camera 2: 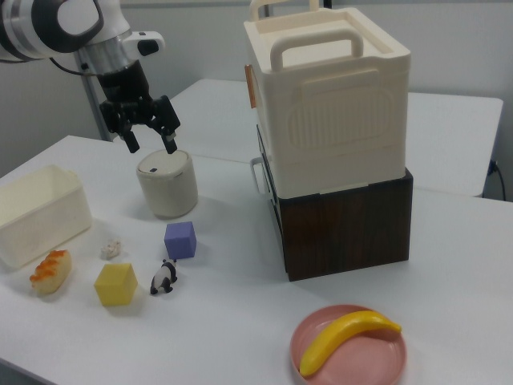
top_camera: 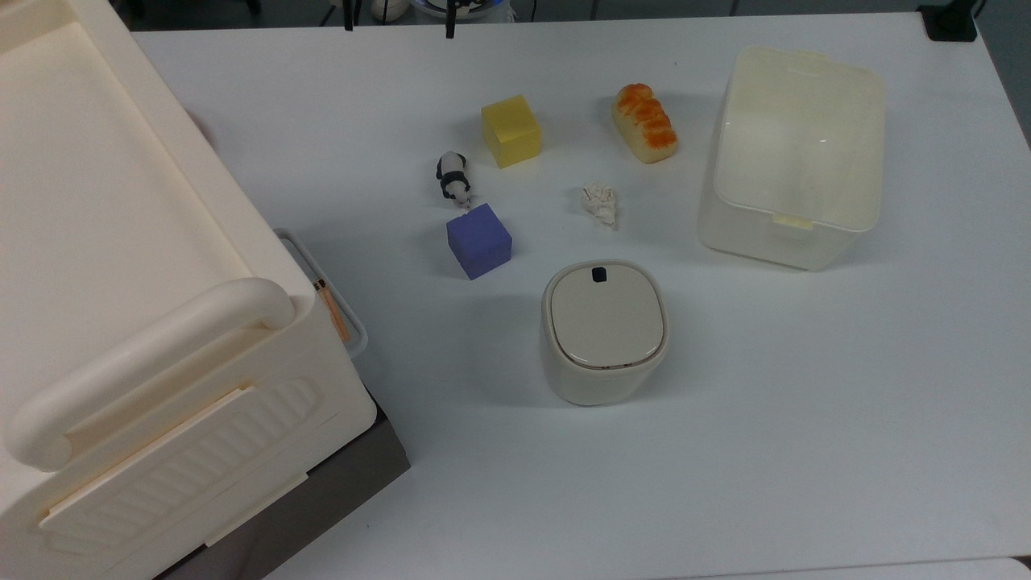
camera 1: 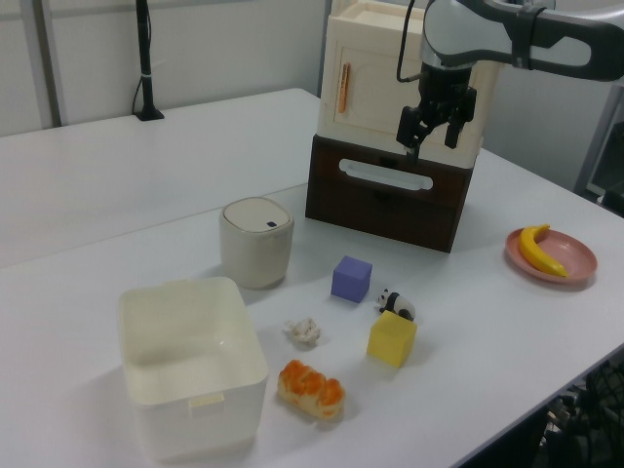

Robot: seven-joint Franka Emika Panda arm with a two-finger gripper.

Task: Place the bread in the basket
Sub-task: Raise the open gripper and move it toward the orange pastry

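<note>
Still untouched, bread (top_camera: 644, 123) lies just beside basket (top_camera: 793, 153); gripper (camera 2: 150, 141) spread wide, empty, high up. Risk: grabbing the nearby paper wad (top_camera: 601, 203) instead.

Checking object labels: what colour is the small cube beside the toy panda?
Purple, clearest in the top view.

Colours and patterns on the white desk (top_camera: 805, 419)

The bread (top_camera: 644, 123) has pale yellow sides and a glazed orange-brown top. The basket (top_camera: 838, 234) is cream-white and half clear. One cube (top_camera: 511, 130) is yellow, the other cube (top_camera: 478, 240) is violet-blue. The panda toy (top_camera: 453, 178) is black and white, the paper wad (top_camera: 600, 203) white. The lidded bin (top_camera: 604, 330) is beige with a black dot. The crate (camera 2: 333, 104) is cream with a ribbed panel, on a dark brown box (camera 2: 353, 224). A yellow banana (camera 2: 346, 337) lies on a pink plate (camera 2: 385, 365). The hand (camera 2: 150, 136) is black.
</note>
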